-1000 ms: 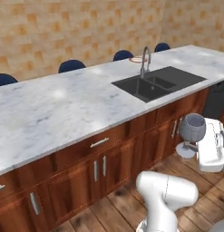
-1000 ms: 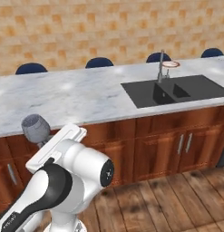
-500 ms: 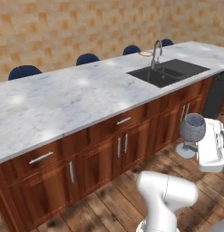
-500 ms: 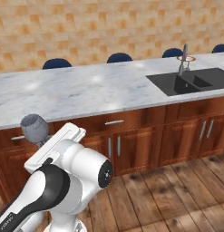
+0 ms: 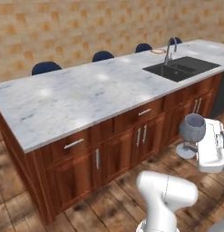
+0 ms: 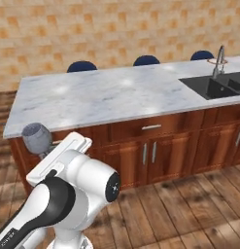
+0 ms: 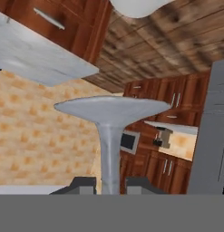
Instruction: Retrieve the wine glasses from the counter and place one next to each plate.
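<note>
A smoky grey wine glass [image 5: 192, 128] hangs in the air in front of the island cabinets, with my gripper [image 7: 109, 186] shut on its thin stem. In the hand view its round foot [image 7: 111, 111] spreads just past the two dark fingertips [image 7: 84, 185]. From the right base view the bowl of the wine glass [image 6: 37, 137] shows at the left, above the white hand. A small plate [image 5: 158, 50] with a red-orange rim lies on the island's far side by the faucet, and again as the plate [image 6: 216, 61] at the right edge. A distant counter [image 7: 172, 127] over dark cabinets appears in the hand view.
The long marble island [image 5: 86, 97] runs across both base views, with a black sink [image 5: 181, 68] and faucet [image 5: 170, 47] at its right end. Blue stools [image 5: 46, 68] stand behind it. Wood floor [image 6: 180, 204] lies in front of the cabinet doors.
The whole scene has slid to the right in both base views, so the base has driven left along the island. The glass stays held in the same pose.
</note>
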### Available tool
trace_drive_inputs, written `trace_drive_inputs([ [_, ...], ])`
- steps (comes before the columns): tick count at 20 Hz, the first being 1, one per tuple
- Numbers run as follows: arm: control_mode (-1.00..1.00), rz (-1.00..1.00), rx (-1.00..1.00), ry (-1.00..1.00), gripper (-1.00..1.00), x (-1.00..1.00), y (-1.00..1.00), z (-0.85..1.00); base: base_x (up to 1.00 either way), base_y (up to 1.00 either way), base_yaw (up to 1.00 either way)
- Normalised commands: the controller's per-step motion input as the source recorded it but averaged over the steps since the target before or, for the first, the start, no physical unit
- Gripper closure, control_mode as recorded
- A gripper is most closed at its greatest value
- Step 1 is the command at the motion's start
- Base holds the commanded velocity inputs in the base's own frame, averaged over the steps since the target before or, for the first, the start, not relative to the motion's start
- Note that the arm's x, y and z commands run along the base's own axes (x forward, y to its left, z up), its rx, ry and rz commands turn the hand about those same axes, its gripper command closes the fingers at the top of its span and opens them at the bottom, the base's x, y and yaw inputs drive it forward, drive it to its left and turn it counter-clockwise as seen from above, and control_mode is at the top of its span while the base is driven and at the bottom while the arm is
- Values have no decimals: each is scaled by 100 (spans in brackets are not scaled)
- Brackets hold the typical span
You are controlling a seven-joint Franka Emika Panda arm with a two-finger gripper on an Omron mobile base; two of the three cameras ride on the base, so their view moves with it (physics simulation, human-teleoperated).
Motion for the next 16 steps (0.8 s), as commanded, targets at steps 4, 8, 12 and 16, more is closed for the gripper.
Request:
trace_drive_inputs([
  [4, 100, 0, 0, 0, 100, 0, 0, 0, -14, 100, -3],
  [8, 100, 0, 0, 0, 100, 0, 0, 0, 0, 100, -5],
  [12, 100, 0, 0, 0, 100, 0, 0, 0, 3, 100, -5],
  [16, 100, 0, 0, 0, 100, 0, 0, 0, 24, 100, -6],
])
